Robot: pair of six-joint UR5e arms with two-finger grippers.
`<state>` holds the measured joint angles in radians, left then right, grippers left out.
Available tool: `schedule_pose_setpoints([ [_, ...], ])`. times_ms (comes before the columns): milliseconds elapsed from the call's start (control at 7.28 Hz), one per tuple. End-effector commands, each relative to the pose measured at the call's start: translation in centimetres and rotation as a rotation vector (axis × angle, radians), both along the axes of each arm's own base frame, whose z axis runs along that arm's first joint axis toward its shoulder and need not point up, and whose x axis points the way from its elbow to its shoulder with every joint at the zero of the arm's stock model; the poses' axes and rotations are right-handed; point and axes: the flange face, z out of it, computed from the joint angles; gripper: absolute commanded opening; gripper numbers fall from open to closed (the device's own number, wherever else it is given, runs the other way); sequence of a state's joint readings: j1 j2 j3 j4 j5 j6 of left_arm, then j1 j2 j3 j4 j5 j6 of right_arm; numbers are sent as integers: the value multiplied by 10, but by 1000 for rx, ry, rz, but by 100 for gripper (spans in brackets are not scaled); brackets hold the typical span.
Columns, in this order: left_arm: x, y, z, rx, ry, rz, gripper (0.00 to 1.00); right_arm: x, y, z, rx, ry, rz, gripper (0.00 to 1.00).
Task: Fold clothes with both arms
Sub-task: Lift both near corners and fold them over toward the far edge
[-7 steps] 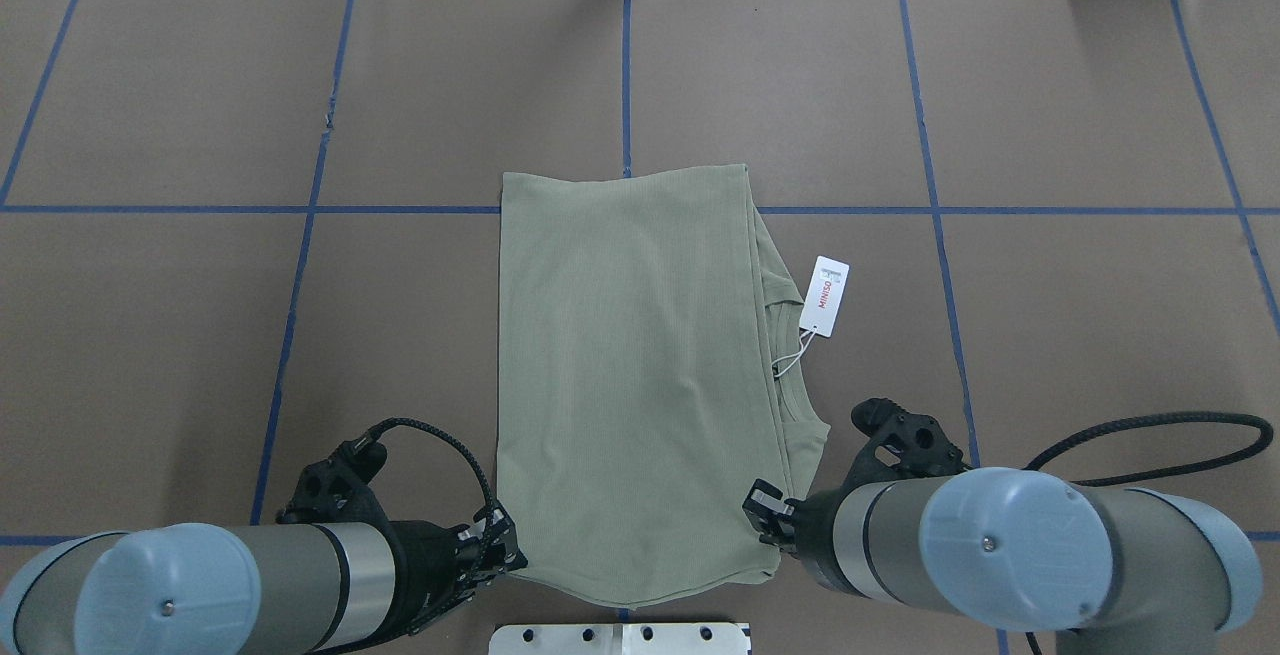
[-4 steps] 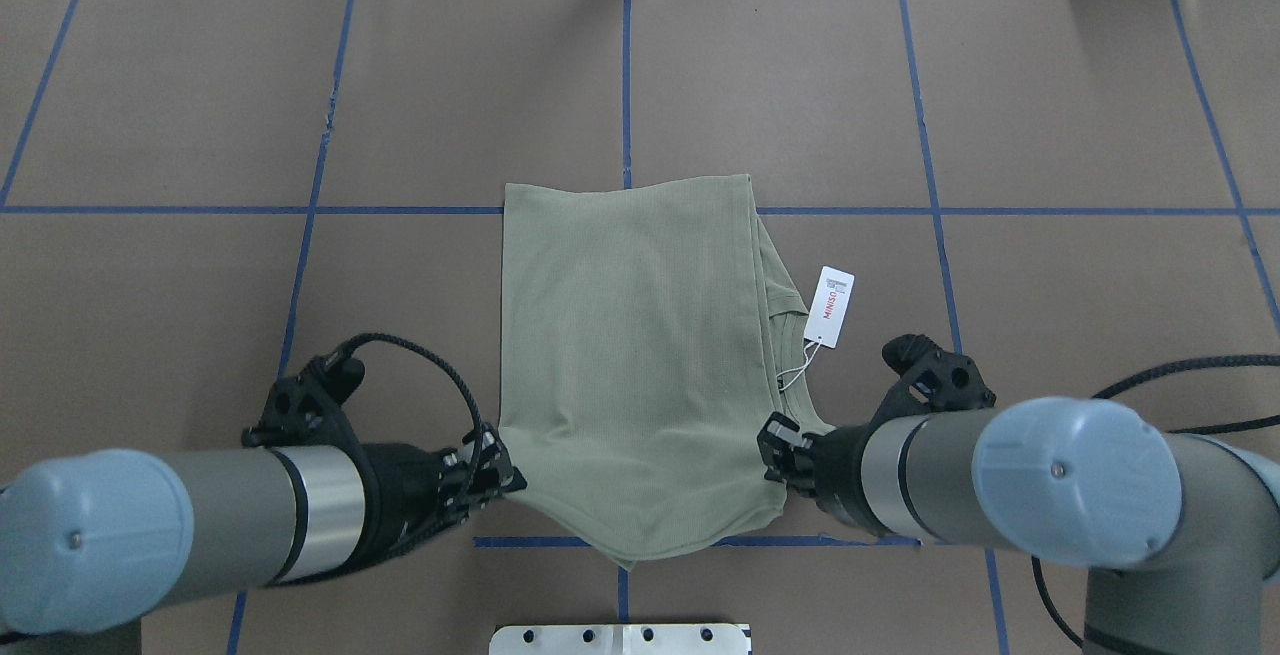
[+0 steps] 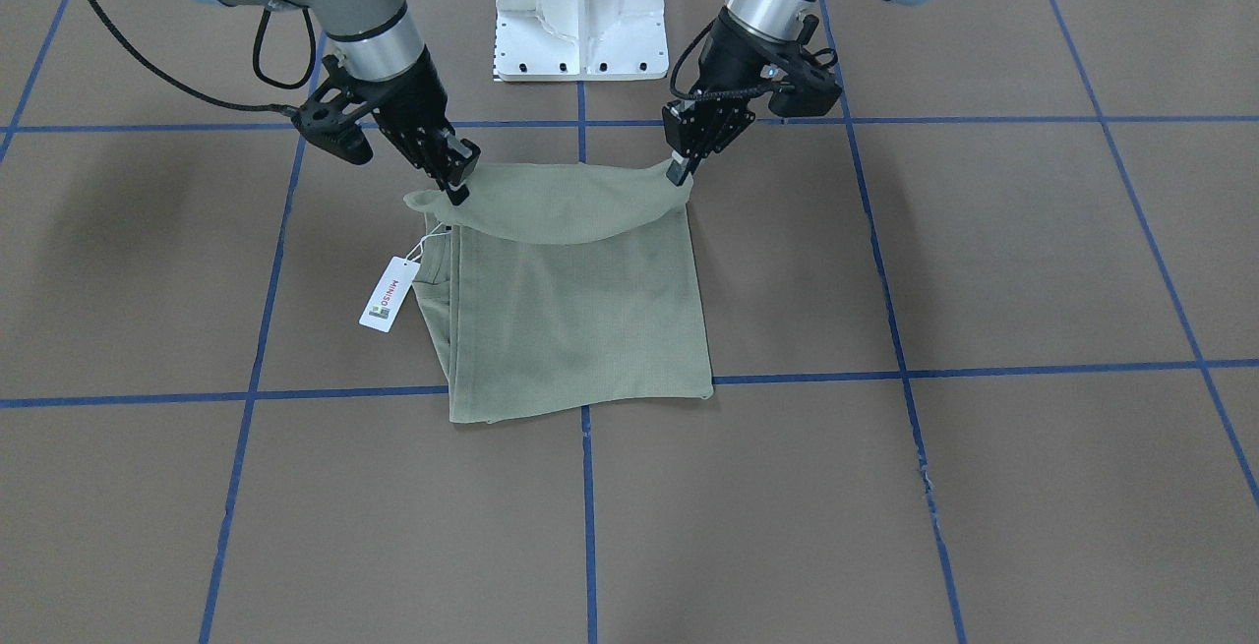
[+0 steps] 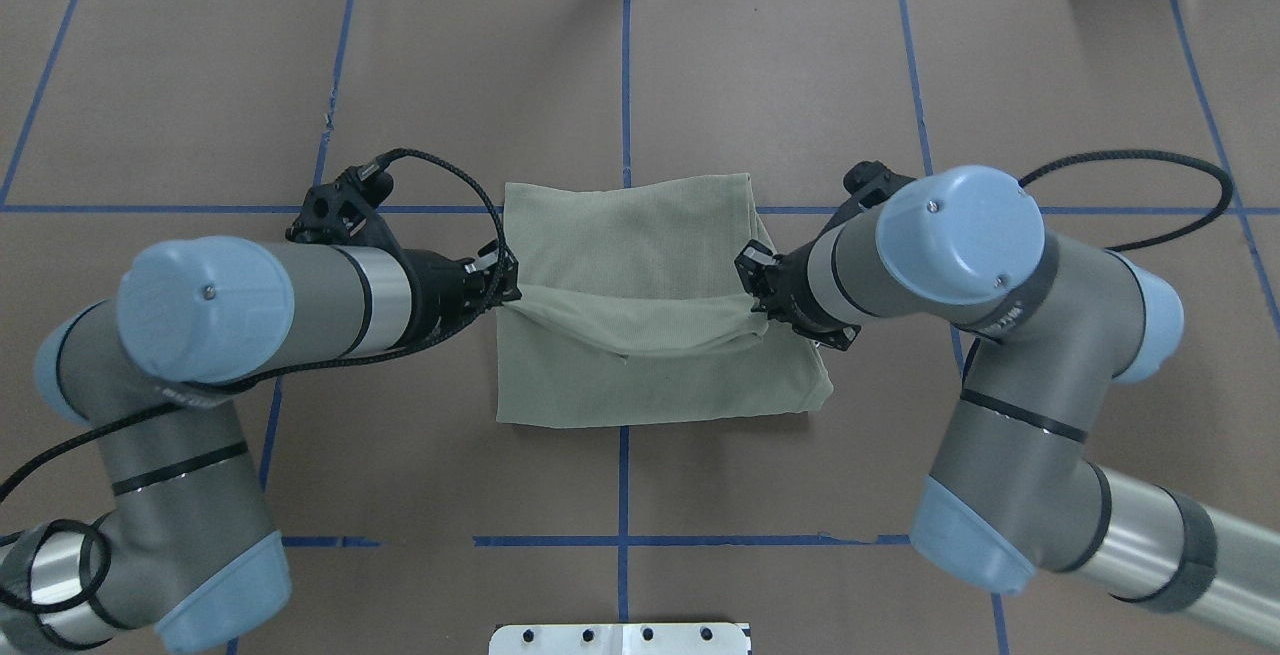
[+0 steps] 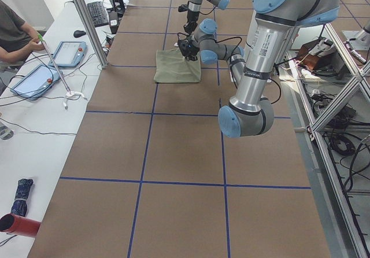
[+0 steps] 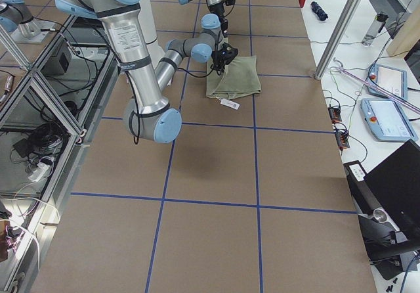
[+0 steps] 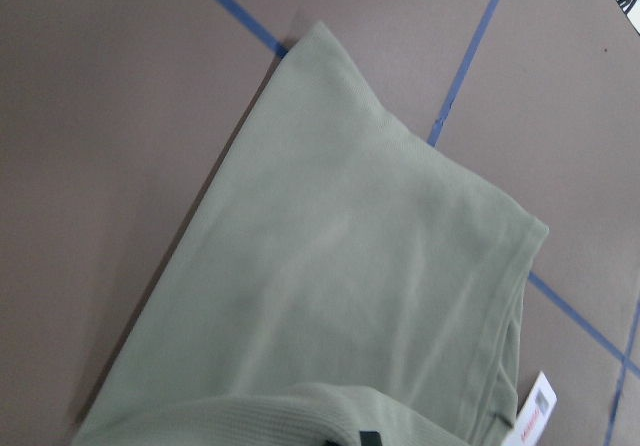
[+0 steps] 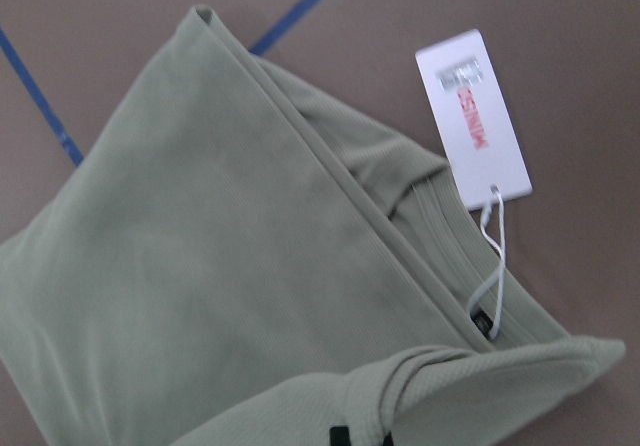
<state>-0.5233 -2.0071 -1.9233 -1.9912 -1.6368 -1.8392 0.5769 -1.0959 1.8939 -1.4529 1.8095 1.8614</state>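
The olive-green shirt [image 4: 640,235] lies folded in the middle of the table. Its near edge is lifted and hangs in a sagging band [image 3: 561,211] between my two grippers. My left gripper [image 4: 508,291] is shut on the band's left corner; in the front-facing view it is on the right [image 3: 677,175]. My right gripper [image 4: 752,293] is shut on the right corner [image 3: 456,196]. The white hang tag [image 3: 389,295] lies on the table beside the shirt, and also shows in the right wrist view [image 8: 472,116]. My right arm hides it in the overhead view.
The white pedestal [image 3: 580,15] stands at the robot's edge of the table. Brown table cover [image 4: 1050,85] with blue tape lines stretches all around the shirt. An operator [image 5: 14,35] sits at a side desk with tablets.
Both grippers have moved away from the robot, lifting the shirt's near edge and carrying it over the rest of the shirt. The hang tag is now hidden under the right arm.
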Motion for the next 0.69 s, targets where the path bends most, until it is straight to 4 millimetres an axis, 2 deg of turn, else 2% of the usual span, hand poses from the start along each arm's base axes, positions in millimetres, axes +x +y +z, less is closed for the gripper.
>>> schedule_pose_setpoints([
  [0, 15, -57, 30, 19, -29, -52, 0, -32, -72, -1, -12, 65, 33, 0],
  [137, 27, -74, 45, 22, -26, -64, 0, -46, -94, 6, -2, 71, 34, 0],
  [412, 56, -98, 71, 29, -28, -71, 0, -60, -121, 19, 16, 74, 36, 0],
  [549, 57, -122, 83, 66, -55, -84, 3, -62, -134, 33, 65, 108, -16, 12],
])
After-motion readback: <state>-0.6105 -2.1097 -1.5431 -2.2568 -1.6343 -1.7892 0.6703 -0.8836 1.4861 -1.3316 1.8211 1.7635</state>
